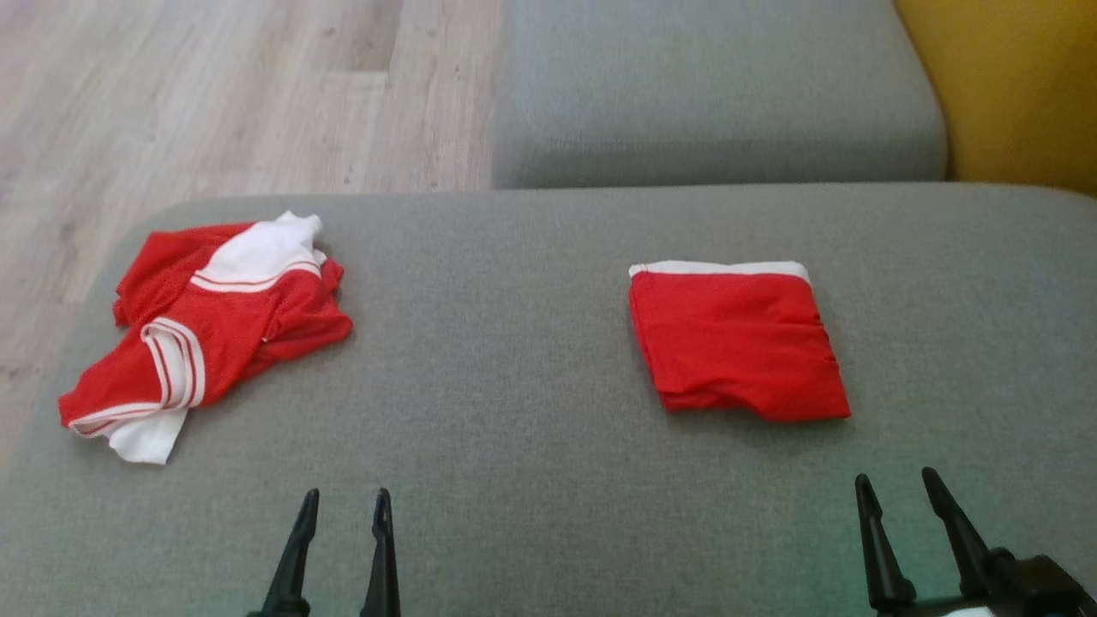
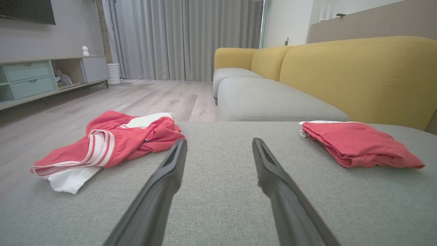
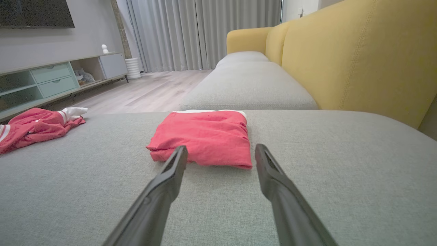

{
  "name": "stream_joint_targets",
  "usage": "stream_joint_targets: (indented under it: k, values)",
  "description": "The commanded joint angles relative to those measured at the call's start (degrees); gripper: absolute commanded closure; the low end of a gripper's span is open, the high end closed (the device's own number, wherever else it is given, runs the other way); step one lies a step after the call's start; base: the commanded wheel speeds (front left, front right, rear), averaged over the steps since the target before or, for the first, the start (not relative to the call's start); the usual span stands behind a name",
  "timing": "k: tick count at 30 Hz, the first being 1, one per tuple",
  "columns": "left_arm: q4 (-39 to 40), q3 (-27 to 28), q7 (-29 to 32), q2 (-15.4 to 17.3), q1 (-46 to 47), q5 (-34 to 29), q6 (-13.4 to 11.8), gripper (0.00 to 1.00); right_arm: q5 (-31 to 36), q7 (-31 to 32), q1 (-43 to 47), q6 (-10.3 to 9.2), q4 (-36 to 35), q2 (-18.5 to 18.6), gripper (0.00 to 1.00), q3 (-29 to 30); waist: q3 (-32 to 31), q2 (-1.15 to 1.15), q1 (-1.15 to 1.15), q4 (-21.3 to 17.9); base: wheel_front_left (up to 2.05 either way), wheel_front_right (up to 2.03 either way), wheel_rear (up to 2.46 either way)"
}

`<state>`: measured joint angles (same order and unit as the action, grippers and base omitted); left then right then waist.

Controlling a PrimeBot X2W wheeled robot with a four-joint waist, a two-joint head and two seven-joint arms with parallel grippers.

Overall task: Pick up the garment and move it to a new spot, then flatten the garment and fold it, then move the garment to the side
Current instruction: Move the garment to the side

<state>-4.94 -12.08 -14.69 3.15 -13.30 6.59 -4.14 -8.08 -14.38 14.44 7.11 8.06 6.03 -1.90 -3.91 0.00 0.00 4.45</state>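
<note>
A crumpled red and white garment (image 1: 206, 330) lies on the left part of the grey cushion (image 1: 514, 386), near its left edge; it also shows in the left wrist view (image 2: 109, 143) and at the far left of the right wrist view (image 3: 34, 126). A second red garment (image 1: 737, 343), folded into a neat square with a white edge, rests on the right part (image 2: 358, 143) (image 3: 205, 136). My left gripper (image 1: 345, 506) is open near the front edge, with nothing between its fingers (image 2: 170, 171). My right gripper (image 1: 896, 484) is open just short of the folded square (image 3: 220, 150).
Beyond the cushion lies another grey seat (image 1: 711, 94) with a yellow sofa back (image 1: 1011, 86) to its right. Wooden floor (image 1: 214, 94) runs along the left. A low cabinet (image 2: 41, 78) and curtains (image 2: 184, 37) stand across the room.
</note>
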Motion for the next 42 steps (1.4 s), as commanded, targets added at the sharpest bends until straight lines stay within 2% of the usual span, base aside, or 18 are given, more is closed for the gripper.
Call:
stream_joint_targets:
  k: [1, 9, 18, 24, 25, 26, 27, 34, 42]
  values:
    - [2.18, 1.44, -0.30, -0.27, 3.13, 0.41, -0.36, 0.00, -0.18, -0.62, -3.27, 0.37, -1.32, 1.59, 0.00, -1.28, 0.80, 0.00, 0.00, -0.10, 0.00, 0.00, 0.00]
    - [6.83, 0.09, -0.30, -0.27, 6.73, 2.35, 0.61, 0.00, -5.93, 0.06, -13.07, 0.37, 7.23, 5.72, 0.00, -3.99, 8.21, 0.00, 0.00, 0.38, 0.00, 0.00, 0.00]
    - [8.02, -2.85, -0.30, -0.27, 12.01, 0.85, -0.54, 0.00, -18.68, 16.89, -30.57, 0.37, 16.36, 13.65, 0.00, -8.88, 14.59, 0.00, 0.00, 2.00, 0.00, 0.00, 0.00]
    - [7.26, -4.68, -0.30, -0.27, 14.23, 0.33, -1.13, 0.00, -24.46, 25.14, -35.96, 0.37, 21.76, 17.40, 0.00, -12.03, 16.88, 0.00, 0.00, 3.79, 0.00, 0.00, 0.00]
    - [7.21, -4.76, -0.30, -0.27, 14.41, 0.30, -1.29, 0.00, -25.61, 26.00, -36.25, 0.37, 22.01, 17.68, 0.21, -12.94, 17.14, 0.00, 0.00, 3.89, 0.00, 0.00, 0.00]
    - [7.14, -4.81, -0.30, -0.27, 14.54, 0.28, -1.45, 0.00, -26.72, 26.60, -36.44, 0.37, 22.10, 17.99, 0.71, -13.80, 17.34, 0.00, 0.00, 3.88, 0.00, 0.00, 0.00]
    - [7.06, -4.81, -0.30, -0.27, 14.61, 0.24, -1.62, 0.00, -27.76, 26.84, -36.59, 0.37, 21.95, 18.36, 1.00, -14.61, 17.58, 0.00, 0.00, 3.75, 0.00, 0.00, 0.00]
    - [7.62, -4.29, -0.30, -0.27, 16.02, -0.08, -1.91, 0.00, -29.26, 24.56, -38.91, 0.37, 20.32, 24.17, 1.00, -17.07, 21.09, 0.00, 0.00, -0.79, 0.00, 0.00, 0.00]
    - [8.10, -4.48, -0.30, -0.27, 21.41, -1.78, -0.04, 0.00, -24.15, 27.49, -42.85, 0.37, 20.10, 37.71, 1.00, -14.68, 29.79, 0.00, 0.00, -8.21, 0.00, 0.00, 0.00]
